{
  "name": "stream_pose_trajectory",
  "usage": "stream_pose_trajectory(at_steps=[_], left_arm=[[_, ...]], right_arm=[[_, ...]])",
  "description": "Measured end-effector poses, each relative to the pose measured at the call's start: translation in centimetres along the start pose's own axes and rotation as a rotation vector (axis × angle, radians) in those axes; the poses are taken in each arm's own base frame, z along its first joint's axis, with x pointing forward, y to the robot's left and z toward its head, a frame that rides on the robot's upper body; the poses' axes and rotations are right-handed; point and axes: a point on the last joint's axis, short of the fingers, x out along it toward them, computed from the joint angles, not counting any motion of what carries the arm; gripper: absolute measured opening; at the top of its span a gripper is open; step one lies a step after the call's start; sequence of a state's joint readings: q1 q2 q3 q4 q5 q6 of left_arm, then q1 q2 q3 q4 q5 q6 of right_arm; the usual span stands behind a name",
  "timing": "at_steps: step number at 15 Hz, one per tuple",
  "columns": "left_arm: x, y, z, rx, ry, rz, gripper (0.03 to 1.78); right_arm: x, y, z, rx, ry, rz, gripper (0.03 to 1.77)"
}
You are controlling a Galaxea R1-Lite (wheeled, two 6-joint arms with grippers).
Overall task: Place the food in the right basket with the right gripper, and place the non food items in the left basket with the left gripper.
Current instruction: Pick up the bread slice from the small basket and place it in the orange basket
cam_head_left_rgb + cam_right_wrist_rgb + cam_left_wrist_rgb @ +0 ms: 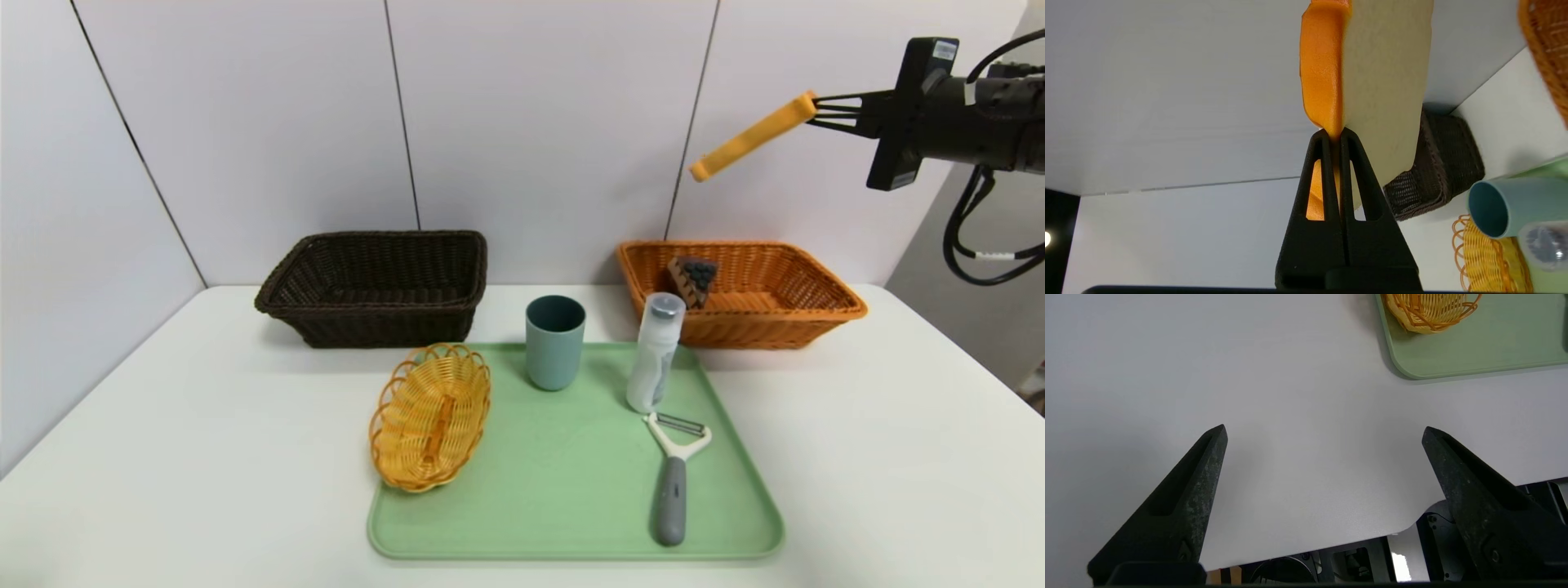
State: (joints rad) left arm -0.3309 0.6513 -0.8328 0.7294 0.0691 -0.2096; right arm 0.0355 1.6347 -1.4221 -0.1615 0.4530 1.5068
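Orange bread slice in right gripper's fingers, its top cropped in wrist view

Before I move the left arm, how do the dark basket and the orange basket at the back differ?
The dark basket is near-black, while the orange basket is orange-brown. The dark basket stands toward the robot's left, the orange basket toward its right. The dark basket has nothing visible inside; the orange basket holds a cake slice. Both are woven, open-topped and upright on the table.
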Motion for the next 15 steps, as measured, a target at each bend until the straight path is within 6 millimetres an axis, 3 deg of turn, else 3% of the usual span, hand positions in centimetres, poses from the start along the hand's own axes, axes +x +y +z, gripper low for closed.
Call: stream_pose_trajectory(at_steps=[11,15], left_arm=[[0.1,-0.1,0.6,-0.042,-0.046,-0.011,1.69],[0.2,-0.2,0.6,-0.043,-0.041,-0.011,1.69]], right_arm=[[0.6,-4.1,1.5,0.071,-0.246,-0.235,0.06],[1.2,-5.8,2.3,0.09,-0.261,-0.285,0.06]])
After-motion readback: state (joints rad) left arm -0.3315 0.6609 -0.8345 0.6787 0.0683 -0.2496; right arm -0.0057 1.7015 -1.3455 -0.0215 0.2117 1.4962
